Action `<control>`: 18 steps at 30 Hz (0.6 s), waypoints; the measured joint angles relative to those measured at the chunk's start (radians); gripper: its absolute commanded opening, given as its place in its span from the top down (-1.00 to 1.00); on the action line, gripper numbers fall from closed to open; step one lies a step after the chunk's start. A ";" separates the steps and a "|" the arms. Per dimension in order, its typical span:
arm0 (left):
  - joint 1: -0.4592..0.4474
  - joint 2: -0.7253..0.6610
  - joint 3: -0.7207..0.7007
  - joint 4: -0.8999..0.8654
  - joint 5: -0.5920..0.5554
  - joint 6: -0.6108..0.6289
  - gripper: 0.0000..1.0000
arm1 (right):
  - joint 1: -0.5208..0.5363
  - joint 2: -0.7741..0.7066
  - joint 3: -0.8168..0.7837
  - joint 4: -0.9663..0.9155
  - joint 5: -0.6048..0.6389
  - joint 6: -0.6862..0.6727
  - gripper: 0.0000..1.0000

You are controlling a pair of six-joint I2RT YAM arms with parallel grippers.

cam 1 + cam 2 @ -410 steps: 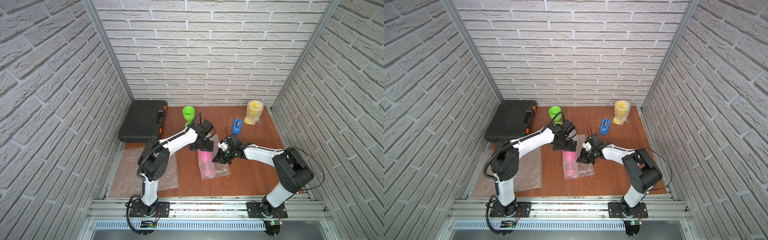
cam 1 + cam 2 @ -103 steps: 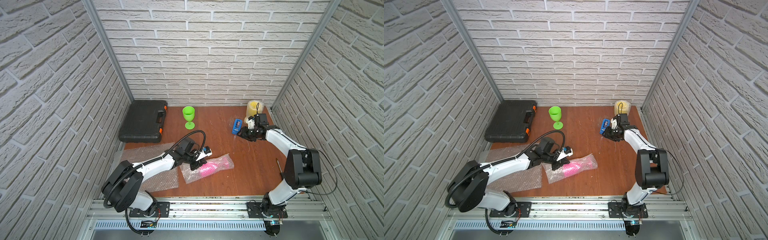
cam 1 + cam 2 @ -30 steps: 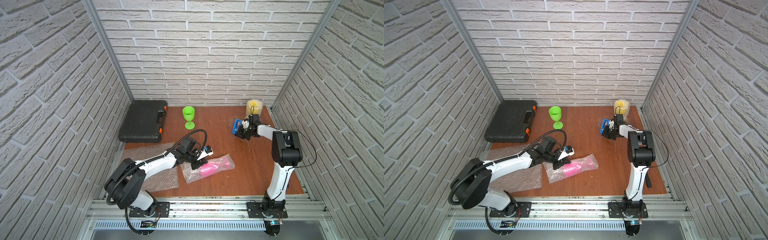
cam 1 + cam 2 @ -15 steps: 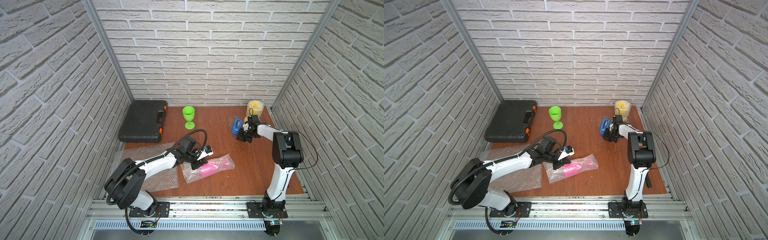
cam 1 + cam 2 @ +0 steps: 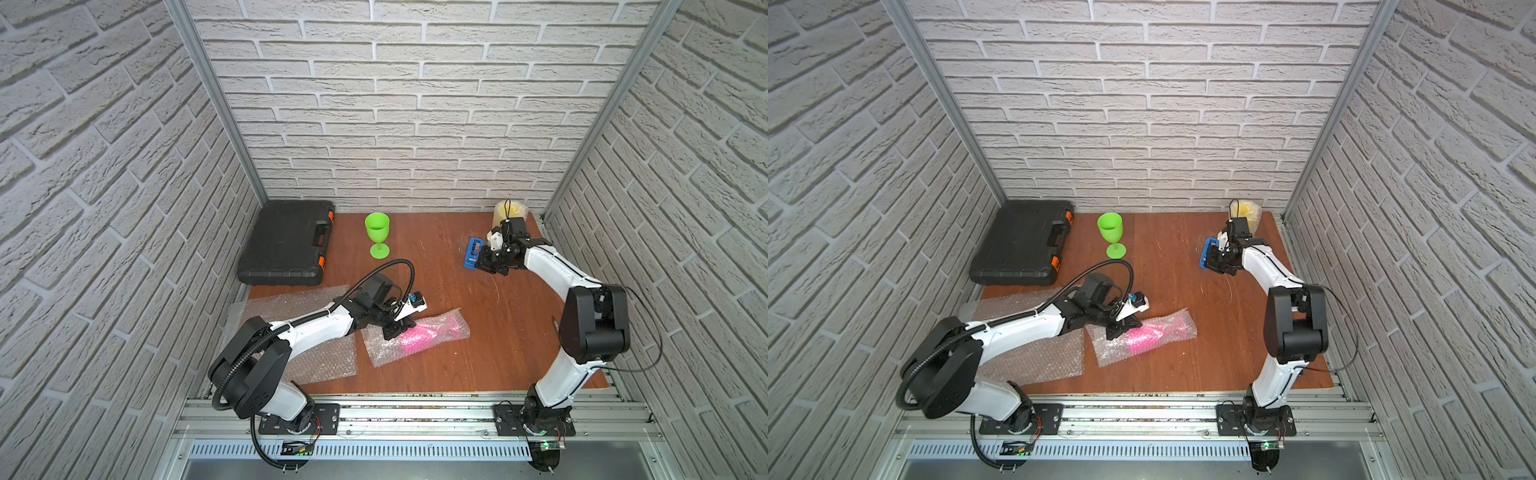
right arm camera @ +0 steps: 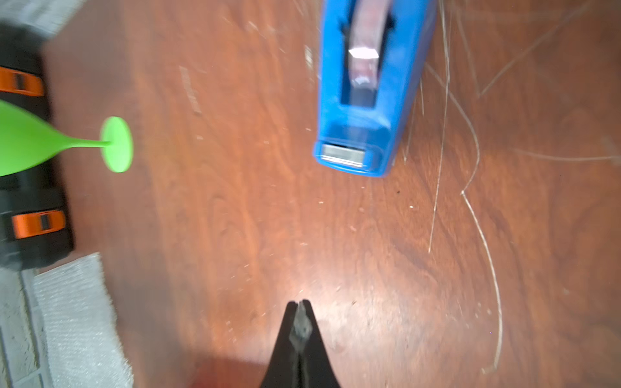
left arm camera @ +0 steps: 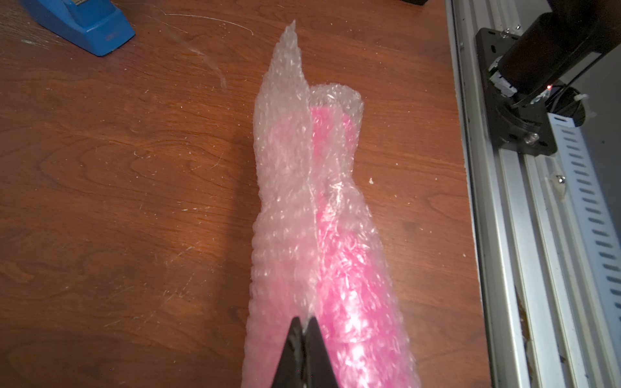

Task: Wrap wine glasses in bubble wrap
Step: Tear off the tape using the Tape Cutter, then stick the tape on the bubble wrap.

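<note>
Left arm (image 5: 316, 328) stretches low, left jaws pinching the bubble wrap (image 5: 380, 353) around the pink goblet (image 5: 415, 334) lying on the desk (image 5: 519, 340). Well beyond the goblet, right arm (image 5: 548, 266) bends down, right jaws closed, near the tape dispenser (image 5: 471, 252).

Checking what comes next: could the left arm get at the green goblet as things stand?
Probably, but not at once: the left gripper is shut on the wrap round the pink goblet. Bare table lies between it and the green goblet.

upright goblet (image 5: 377, 232) behind wrapped goblet (image 5: 419, 334), dispenser (image 5: 471, 253) right
</note>
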 measured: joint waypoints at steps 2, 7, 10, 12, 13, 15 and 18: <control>0.000 0.000 0.000 0.000 0.000 0.000 0.96 | 0.012 -0.052 0.002 -0.024 0.002 -0.011 0.95; -0.001 -0.002 0.000 0.000 -0.004 0.000 0.96 | 0.050 -0.153 0.001 -0.109 0.014 -0.032 0.95; -0.003 -0.003 0.000 -0.001 -0.005 0.000 0.96 | 0.079 -0.225 0.001 -0.166 0.033 -0.038 0.95; -0.003 -0.003 0.000 0.000 -0.006 0.000 0.96 | 0.103 -0.283 0.001 -0.204 0.050 -0.038 0.95; -0.003 -0.004 0.000 0.000 -0.007 0.000 0.96 | 0.118 -0.315 0.001 -0.226 0.058 -0.038 0.95; -0.004 -0.004 0.000 -0.001 -0.008 0.000 0.96 | 0.146 -0.373 0.002 -0.269 0.073 -0.034 0.95; -0.005 -0.005 -0.002 0.001 -0.008 0.000 0.96 | 0.190 -0.452 0.013 -0.355 0.092 -0.021 0.95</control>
